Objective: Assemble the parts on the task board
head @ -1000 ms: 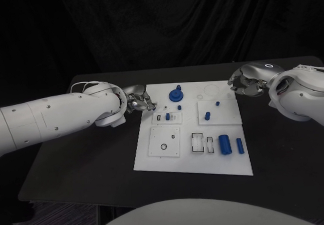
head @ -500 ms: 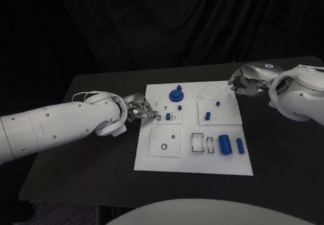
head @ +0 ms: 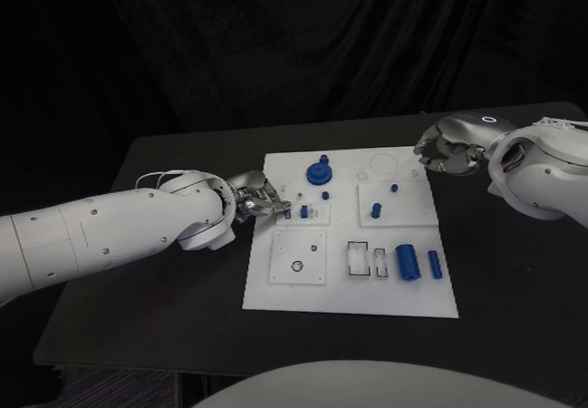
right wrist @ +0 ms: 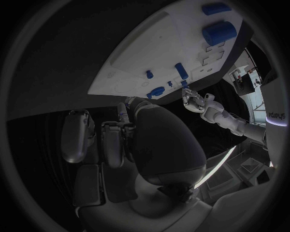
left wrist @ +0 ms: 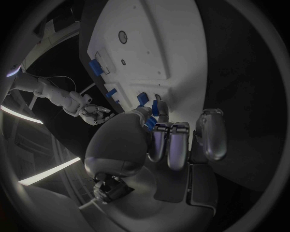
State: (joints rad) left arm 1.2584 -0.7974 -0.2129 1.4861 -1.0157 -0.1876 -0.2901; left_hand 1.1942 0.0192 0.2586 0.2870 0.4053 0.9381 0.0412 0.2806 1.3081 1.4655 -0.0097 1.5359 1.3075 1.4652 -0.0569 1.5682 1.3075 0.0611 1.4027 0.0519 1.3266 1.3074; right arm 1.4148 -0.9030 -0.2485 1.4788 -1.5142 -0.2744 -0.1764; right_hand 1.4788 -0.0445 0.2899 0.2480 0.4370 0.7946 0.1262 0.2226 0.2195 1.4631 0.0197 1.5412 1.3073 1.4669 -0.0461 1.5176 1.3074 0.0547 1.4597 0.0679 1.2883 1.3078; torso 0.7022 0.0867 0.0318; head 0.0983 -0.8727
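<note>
The white task board (head: 353, 292) lies mid-table with blue parts standing in it: a round gear-like part (head: 319, 173) and small pegs (head: 303, 211) (head: 376, 211). My left hand (head: 259, 204) hovers at the board's left edge, right beside the peg. Its fingers (left wrist: 171, 145) are curled in, and a small blue part (left wrist: 149, 124) seems pinched between thumb and fingers. My right hand (head: 445, 152) sits curled at the board's far right corner. Nothing shows between its thumb and fingers (right wrist: 112, 145).
Two blue cylinders, a thick one (head: 406, 261) and a thin one (head: 435, 264), lie at the board's near right. White raised blocks with slots (head: 299, 256) (head: 359, 258) sit on the near half. Bare black table (head: 155, 292) surrounds the board.
My left hand has moved nearer along the board's left edge, closing in on the small peg. The right hand has stayed put.
</note>
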